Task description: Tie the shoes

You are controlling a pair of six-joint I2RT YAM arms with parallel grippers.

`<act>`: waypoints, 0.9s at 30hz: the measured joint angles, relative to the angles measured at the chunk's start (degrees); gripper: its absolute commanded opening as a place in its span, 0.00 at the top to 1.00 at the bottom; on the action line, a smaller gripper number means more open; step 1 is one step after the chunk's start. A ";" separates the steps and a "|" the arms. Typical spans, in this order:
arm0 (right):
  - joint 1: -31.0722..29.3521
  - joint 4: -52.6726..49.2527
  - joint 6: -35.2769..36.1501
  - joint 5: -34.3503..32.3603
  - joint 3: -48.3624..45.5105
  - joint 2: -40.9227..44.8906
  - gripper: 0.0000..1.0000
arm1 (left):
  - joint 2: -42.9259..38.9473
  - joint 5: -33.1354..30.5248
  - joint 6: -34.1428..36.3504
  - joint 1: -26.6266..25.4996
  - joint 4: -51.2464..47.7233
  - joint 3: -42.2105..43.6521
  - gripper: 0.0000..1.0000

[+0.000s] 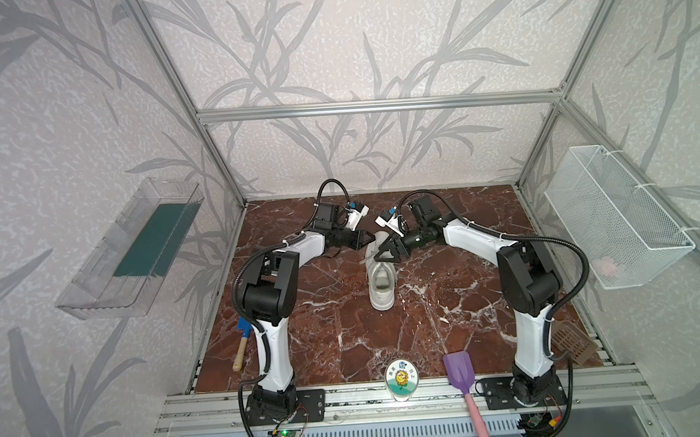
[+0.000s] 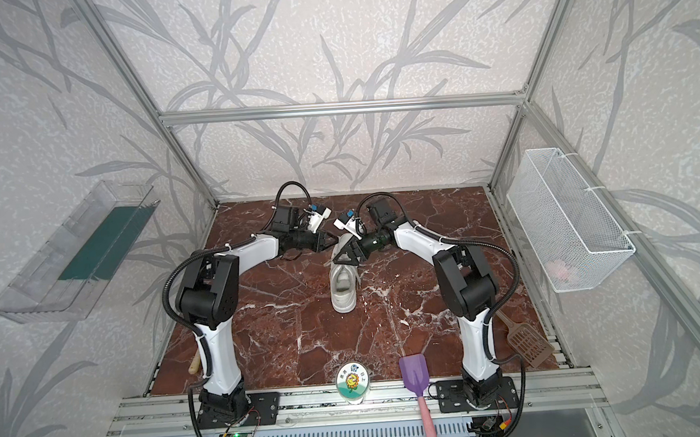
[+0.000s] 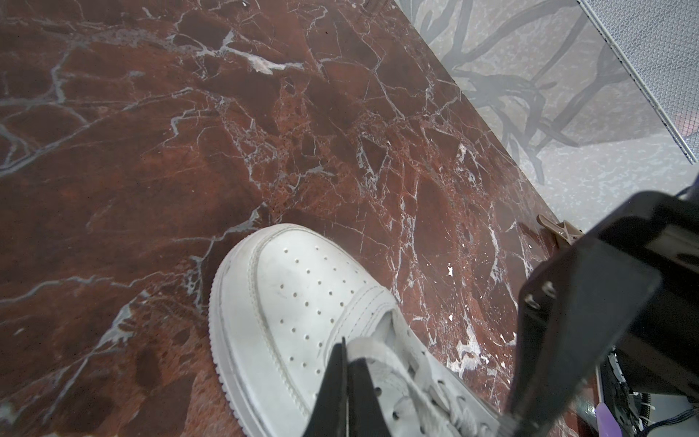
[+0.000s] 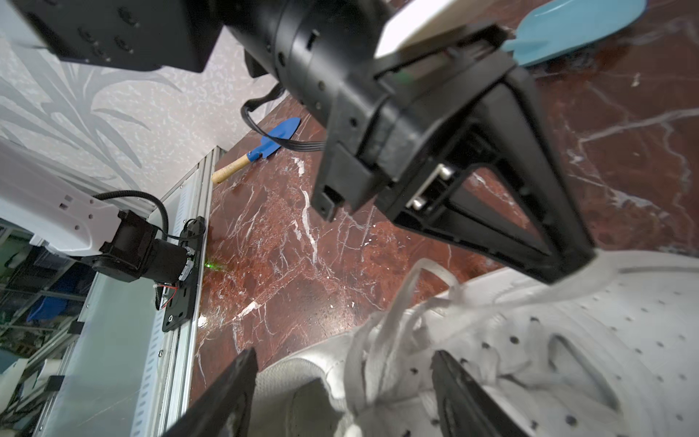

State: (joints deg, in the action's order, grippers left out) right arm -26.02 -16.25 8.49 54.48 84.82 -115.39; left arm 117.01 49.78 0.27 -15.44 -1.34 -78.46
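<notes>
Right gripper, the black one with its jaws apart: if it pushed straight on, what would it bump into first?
Probably the flat white laces of the white low-top sneaker, straight ahead of the right gripper.

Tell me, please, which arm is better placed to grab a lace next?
Right, probably: the right tool stands open astride the flat white laces of the white sneaker; the left tool is shut on one.

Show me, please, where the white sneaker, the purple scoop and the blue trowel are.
white sneaker (image 1: 381, 301): in a top view, on its heel.
purple scoop (image 1: 456, 370): in a top view, on its blade.
blue trowel (image 4: 283, 128): in the right wrist view, on its blade.
</notes>
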 measured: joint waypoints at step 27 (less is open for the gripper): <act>2.34 19.78 -25.59 -0.04 -1.40 -6.25 0.60 | -0.68 1.84 0.68 -1.07 -0.57 -1.03 1.00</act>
State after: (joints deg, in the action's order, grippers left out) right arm -23.68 3.53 -17.10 54.43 83.42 -121.64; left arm 116.33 51.62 0.95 -16.51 -1.91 -79.48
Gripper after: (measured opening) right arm 0.434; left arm 0.047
